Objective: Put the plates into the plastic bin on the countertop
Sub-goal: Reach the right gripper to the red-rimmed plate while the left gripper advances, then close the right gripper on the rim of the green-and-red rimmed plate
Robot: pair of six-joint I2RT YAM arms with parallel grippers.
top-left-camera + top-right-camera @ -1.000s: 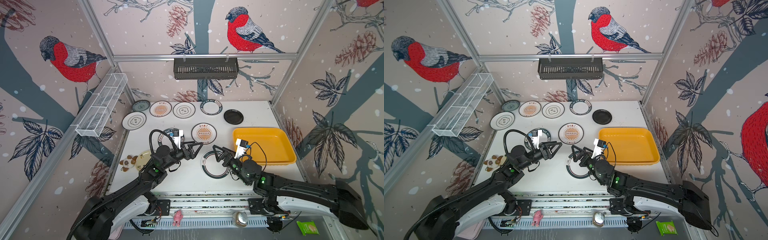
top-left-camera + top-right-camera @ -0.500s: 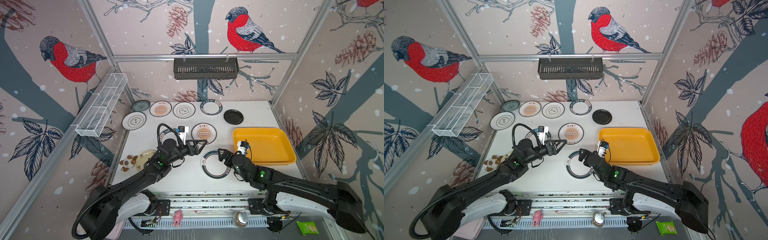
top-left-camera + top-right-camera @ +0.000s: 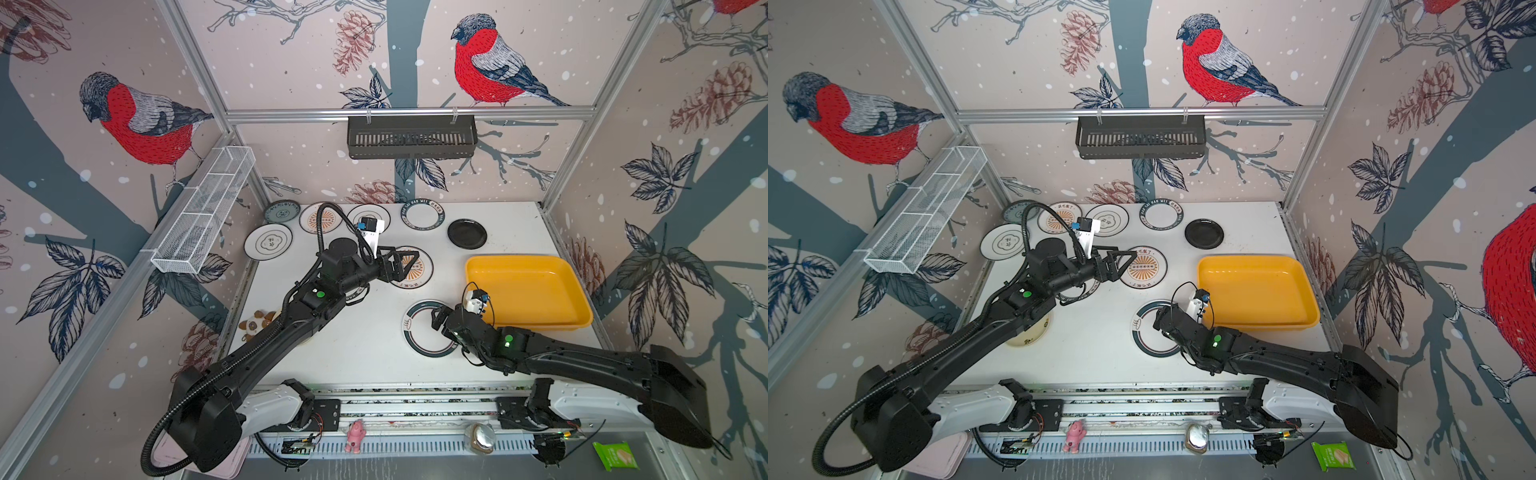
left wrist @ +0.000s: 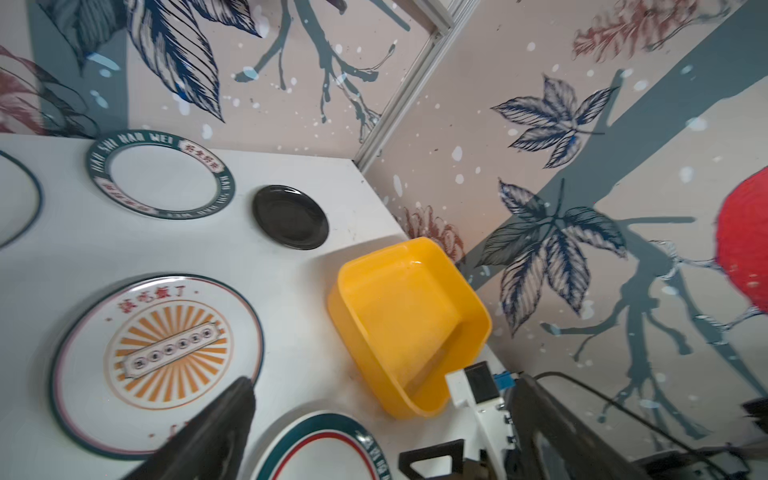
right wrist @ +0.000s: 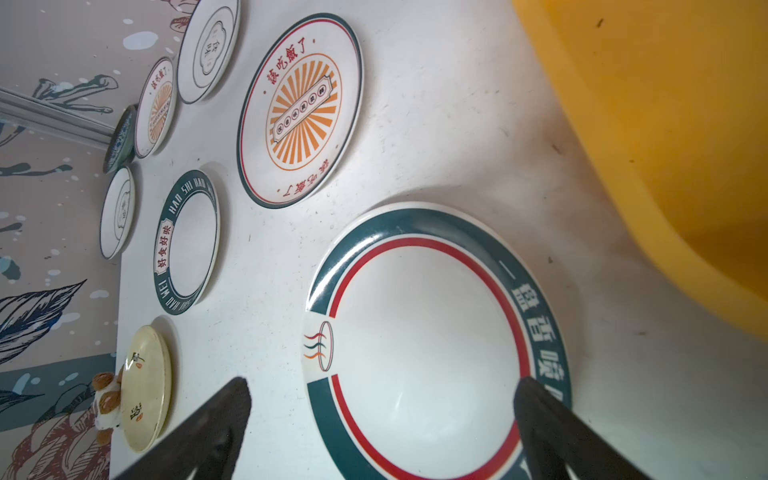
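Spread wide and gripping nothing, the right claw point(image 3: 437, 318) point(image 3: 1160, 318) point(image 5: 382, 382) hangs low over the teal-and-red-ringed plate point(image 3: 415, 345) point(image 3: 1144, 337) point(image 5: 415, 328), which lies flat on the white countertop point(image 3: 365, 353) point(image 3: 1092, 349) just toward 5 o'clock from its middle. Seen from the right wrist, one finger point(image 5: 544, 424) sits over the lettered rim on the bin's side and the other over bare table past the opposite edge; I cannot tell whether either touches. The yellow plastic bin point(image 3: 519, 258) point(image 3: 1246, 258) point(image 4: 361, 316) point(image 5: 665, 124) stands at 3 o'clock on the countertop, just beside that plate with a strip of table between them. The left claw point(image 3: 405, 266) point(image 3: 1121, 264) point(image 4: 384, 382), likewise spread and carrying nothing, hovers above the 9 o'clock edge of the sunburst plate point(image 3: 419, 270) point(image 3: 1144, 268) point(image 4: 158, 357) point(image 5: 299, 108), which lies just toward 12 o'clock from the middle. A dark-rimmed plate point(image 5: 187, 241) lies at 10 o'clock from the middle, mostly under the left arm in both top views. Along the back edge runs a row: a grey-teal plate point(image 3: 282, 211) at 11 o'clock, a second sunburst plate point(image 3: 309, 220), a flower-outline plate point(image 3: 359, 216) point(image 3: 1113, 218) partly behind the wrist camera point(image 3: 371, 226), a lettered-rim plate point(image 3: 422, 215) point(image 3: 1161, 215) point(image 4: 160, 174) at 12 o'clock, and a black plate point(image 3: 467, 233) point(image 3: 1204, 234) point(image 4: 291, 217) toward 1 o'clock. Another flower plate point(image 3: 268, 242) point(image 3: 1003, 245) lies at 10 o'clock. A cream plate point(image 3: 1027, 332) point(image 5: 145, 386) rests at 8 o'clock, beside a small brown-and-white toy point(image 3: 254, 325) point(image 5: 106, 399).
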